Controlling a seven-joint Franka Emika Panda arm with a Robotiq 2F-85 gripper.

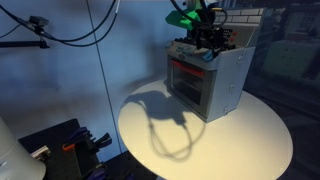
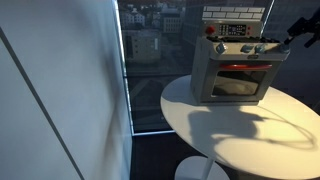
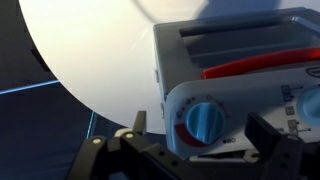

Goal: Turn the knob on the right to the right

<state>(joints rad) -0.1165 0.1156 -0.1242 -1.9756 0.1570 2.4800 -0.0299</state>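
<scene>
Claw (image 3: 200, 138) gapes open, dark fingers (image 3: 275, 140) spread wide; the arm (image 2: 305, 27) shows high at the side of an exterior view, mostly cut off by the frame. Round white table (image 2: 250, 135) bears the oven (image 2: 238, 68) near its far edge. On the oven's upper panel sits the blue knob (image 3: 205, 122), between the spread fingers; whether they touch it cannot be told. Neighbouring controls (image 3: 298, 100) are blurred and cropped.

Office-like high-rise room, city-view window (image 2: 150, 50)
</scene>
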